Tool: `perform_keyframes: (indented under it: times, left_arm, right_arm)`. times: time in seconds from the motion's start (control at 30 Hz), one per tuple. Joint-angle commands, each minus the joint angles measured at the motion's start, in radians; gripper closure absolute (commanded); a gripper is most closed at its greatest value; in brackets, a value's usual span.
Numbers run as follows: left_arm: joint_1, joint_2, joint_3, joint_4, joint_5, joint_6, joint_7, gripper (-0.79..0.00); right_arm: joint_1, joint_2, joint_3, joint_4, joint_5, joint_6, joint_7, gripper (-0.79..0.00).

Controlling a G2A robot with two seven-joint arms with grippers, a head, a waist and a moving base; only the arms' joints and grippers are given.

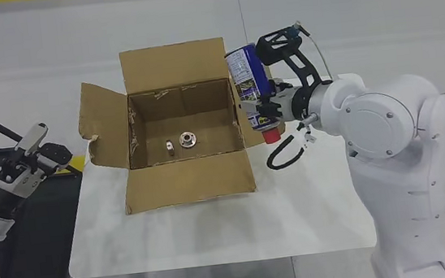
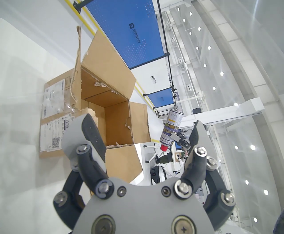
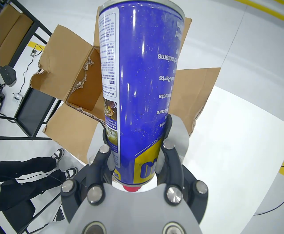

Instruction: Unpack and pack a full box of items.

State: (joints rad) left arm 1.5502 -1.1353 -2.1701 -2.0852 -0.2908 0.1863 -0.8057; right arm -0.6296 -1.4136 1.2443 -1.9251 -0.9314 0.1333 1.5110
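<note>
Status as I read it from the remote station: the cardboard box [image 1: 190,183] stands on the white counter [image 1: 312,211] with its top open and all four flaps folded outward; the left flap has a torn, ragged edge. On the box floor I can see two small metal parts, a round flanged piece [image 1: 188,138] and a smaller piece [image 1: 170,148] just beside it to its left; they lie near each other but not touching. The right end effector [image 3: 137,127] is clamped on the blue spray can [image 1: 251,83], with one finger pressed against each side of the can body near its cap end. The can is held in the air and inverted, base uppermost and red cap [image 1: 270,136] lowermost, with the body tilted. It sits at the right-hand edge of the box, over the right flap and outside the box interior. The left end effector [image 2: 143,123] is positioned off the left edge of the counter, apart from the box. Its fingers are spread wide with nothing between them. From its wrist camera I see the labelled side wall of the box, with the held can beyond the far side of the box.
</note>
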Motion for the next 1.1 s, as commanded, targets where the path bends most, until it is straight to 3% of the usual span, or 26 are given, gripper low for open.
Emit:
perform_keyframes:
  times: [0.0,0.23,0.47,0.8,0.97,1.07]
  left_arm:
    - [0.000,0.000,0.000,0.000,0.000,0.000,0.000,-0.785]
    - [-0.012,0.000,0.039,0.025,-0.050,0.036,0.030,-0.785]
    - [0.010,0.008,-0.023,0.074,-0.235,0.160,-0.066,-0.785]
    - [0.201,0.021,-0.112,-0.014,-0.230,0.224,-0.273,-0.785]
    - [0.291,0.024,-0.049,-0.030,-0.155,0.198,-0.326,-0.785]
    - [0.315,0.023,0.011,-0.028,-0.103,0.178,-0.275,-0.785]
  right_arm:
    - [0.000,0.000,0.000,0.000,0.000,0.000,0.000,0.000]
    - [-0.029,0.002,-0.009,0.005,-0.009,-0.018,-0.046,0.000]
    - [-0.051,0.017,0.005,0.014,-0.095,-0.029,-0.042,0.000]
    - [-0.036,0.036,0.067,0.005,-0.144,-0.065,-0.025,0.000]
    - [-0.024,0.044,0.097,-0.009,-0.142,-0.079,-0.026,0.000]
    - [-0.016,0.048,0.104,-0.011,-0.142,-0.084,-0.025,0.000]
